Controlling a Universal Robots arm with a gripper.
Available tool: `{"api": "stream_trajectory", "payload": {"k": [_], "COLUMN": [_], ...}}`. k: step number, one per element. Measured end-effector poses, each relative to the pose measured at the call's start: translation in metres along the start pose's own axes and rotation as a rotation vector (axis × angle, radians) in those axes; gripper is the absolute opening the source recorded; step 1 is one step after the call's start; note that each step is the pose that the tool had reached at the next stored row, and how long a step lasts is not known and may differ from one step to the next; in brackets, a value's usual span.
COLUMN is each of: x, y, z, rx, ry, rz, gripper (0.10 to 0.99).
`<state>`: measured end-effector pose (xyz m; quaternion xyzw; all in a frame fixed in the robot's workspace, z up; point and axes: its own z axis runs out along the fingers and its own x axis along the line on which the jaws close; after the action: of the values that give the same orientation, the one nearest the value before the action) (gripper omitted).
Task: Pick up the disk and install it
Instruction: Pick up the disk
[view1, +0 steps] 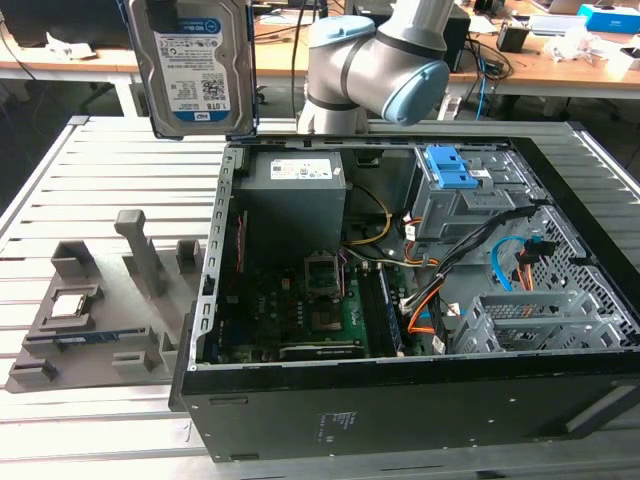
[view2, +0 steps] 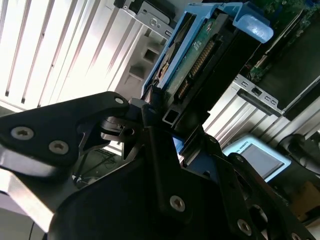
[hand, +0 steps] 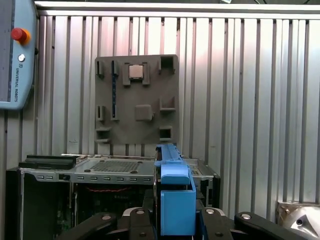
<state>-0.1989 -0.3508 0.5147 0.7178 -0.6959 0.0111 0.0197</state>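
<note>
In the exterior view, we see the disk upright in the air, label facing us, above the far left corner of the open computer case. It is well clear of the grey drive bay with its blue latch. A grey parts tray lies on the slatted bench left of the case.

In the second wrist view, the gripper is clamped on one end of the disk, whose blue bracket shows at the other end.

In the first wrist view, we look along the disk's edge, with black fingers pressing on either side and the case and tray beyond.
</note>
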Motion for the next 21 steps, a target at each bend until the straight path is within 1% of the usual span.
{"api": "stream_trajectory", "payload": {"k": [2,4,5,6,8,10,15,16,17,19,20,21], "x": [0.0001,0.0002,0.0002,0.0004,0.0006,0.0007,0.0011,0.0012,0.0013,0.0029,0.0037,0.0042], "y": [-0.0094,-0.0146,-0.0186,-0.0246,-0.0339,-0.0469,-0.0639,-0.0665,-0.0667,-0.0675,-0.0679,-0.0682], "z": [-0.0001,-0.0002,-0.0003,-0.0004,-0.0004,-0.0006,-0.0008,-0.0008,-0.0008,-0.0008,-0.0007,-0.0008], "rx": [0.0,0.0,0.0,0.0,0.0,0.0,0.0,0.0,0.0,0.002,0.002,0.002], "ry": [0.0008,0.0012,0.0015,0.0016,0.0019,0.002,0.002,-0.0001,-0.0112,-0.0586,-0.0748,-0.0825], "rz": [0.0,0.0,0.0,0.0,0.0,0.0,0.0,0.0,0.0,-0.001,-0.001,-0.001], "gripper": [0.365,0.365,0.365,0.365,0.365,0.365,0.365,0.365,0.365,0.365,0.365,0.365]}}
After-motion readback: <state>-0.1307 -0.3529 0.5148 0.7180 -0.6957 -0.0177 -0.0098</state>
